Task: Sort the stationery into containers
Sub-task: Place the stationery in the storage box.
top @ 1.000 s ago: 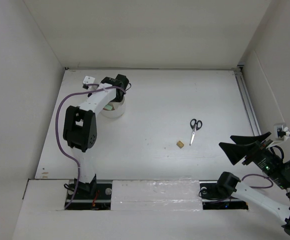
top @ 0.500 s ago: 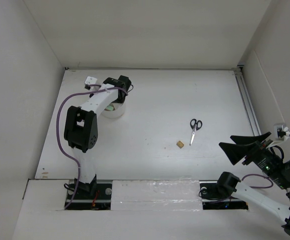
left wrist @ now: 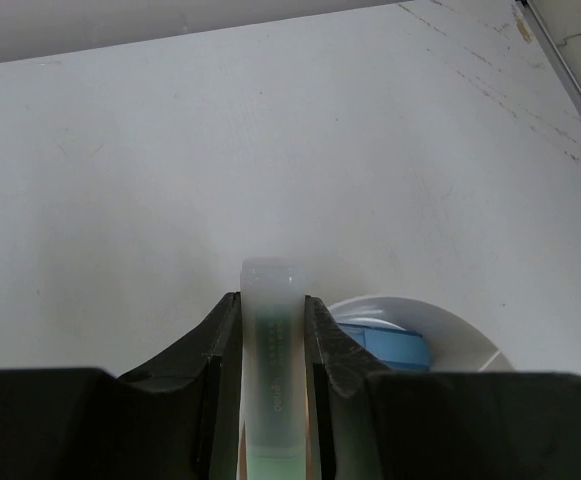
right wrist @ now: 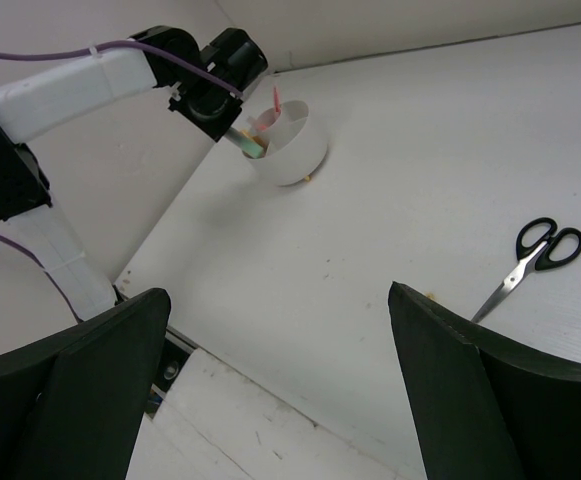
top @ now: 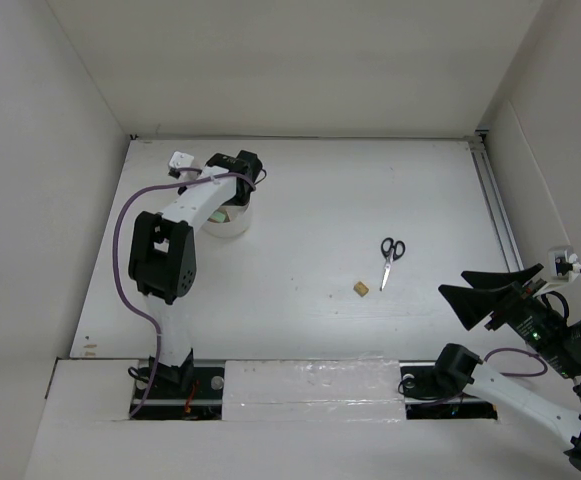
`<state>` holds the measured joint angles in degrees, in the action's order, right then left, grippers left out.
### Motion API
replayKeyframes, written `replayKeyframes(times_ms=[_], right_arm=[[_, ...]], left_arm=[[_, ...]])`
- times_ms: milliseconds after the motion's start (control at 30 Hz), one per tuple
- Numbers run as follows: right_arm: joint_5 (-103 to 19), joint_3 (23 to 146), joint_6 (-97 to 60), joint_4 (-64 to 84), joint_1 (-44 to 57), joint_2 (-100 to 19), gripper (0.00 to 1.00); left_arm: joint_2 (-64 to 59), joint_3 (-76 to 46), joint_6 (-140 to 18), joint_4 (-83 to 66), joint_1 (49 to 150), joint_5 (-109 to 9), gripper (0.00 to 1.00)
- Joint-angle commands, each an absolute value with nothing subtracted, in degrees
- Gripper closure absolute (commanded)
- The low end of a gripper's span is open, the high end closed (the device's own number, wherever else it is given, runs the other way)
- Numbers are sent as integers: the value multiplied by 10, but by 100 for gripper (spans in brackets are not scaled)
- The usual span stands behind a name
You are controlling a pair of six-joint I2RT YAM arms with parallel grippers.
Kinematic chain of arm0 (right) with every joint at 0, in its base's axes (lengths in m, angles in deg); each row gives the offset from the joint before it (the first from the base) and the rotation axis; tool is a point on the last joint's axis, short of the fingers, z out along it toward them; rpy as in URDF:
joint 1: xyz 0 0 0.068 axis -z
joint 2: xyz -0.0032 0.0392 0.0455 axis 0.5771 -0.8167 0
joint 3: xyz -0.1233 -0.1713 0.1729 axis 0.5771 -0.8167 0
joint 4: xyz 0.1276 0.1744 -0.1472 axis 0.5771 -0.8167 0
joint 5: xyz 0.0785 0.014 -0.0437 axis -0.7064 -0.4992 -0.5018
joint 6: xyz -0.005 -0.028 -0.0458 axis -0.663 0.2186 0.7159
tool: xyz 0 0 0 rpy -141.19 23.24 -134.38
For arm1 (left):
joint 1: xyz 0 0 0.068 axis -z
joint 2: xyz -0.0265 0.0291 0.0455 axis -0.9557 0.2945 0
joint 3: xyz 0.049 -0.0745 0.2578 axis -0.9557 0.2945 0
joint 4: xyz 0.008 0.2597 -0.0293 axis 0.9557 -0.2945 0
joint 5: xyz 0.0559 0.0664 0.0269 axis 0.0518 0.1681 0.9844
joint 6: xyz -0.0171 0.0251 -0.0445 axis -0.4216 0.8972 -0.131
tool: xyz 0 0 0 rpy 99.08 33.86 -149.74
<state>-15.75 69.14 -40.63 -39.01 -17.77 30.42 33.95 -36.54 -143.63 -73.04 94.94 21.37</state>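
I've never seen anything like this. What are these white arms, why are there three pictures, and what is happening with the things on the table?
These are two robot arms bolted at a table's near edge, each ending in a two-finger gripper. One picture looks down from above. The other two come from small cameras on the wrists, so the dark shapes along their lower edges are that arm's own fingers. The left gripper is shut on a green highlighter, holding it at the rim of a round white cup. A blue piece and a pink pen are in the cup. The right gripper is open and holds nothing. Black-handled scissors and a small tan eraser lie on the table.
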Motion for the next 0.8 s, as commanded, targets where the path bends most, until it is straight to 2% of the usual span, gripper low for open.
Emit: replayKeyframes(times_ms=[0, 767], right_arm=[[-162, 692, -397, -365, -184, 314, 4], [-167, 692, -397, -365, -184, 314, 4]], left_arm=[[340, -384, -1567, -750, 948, 333, 100], [351, -418, -1550, -750, 942, 349, 100]])
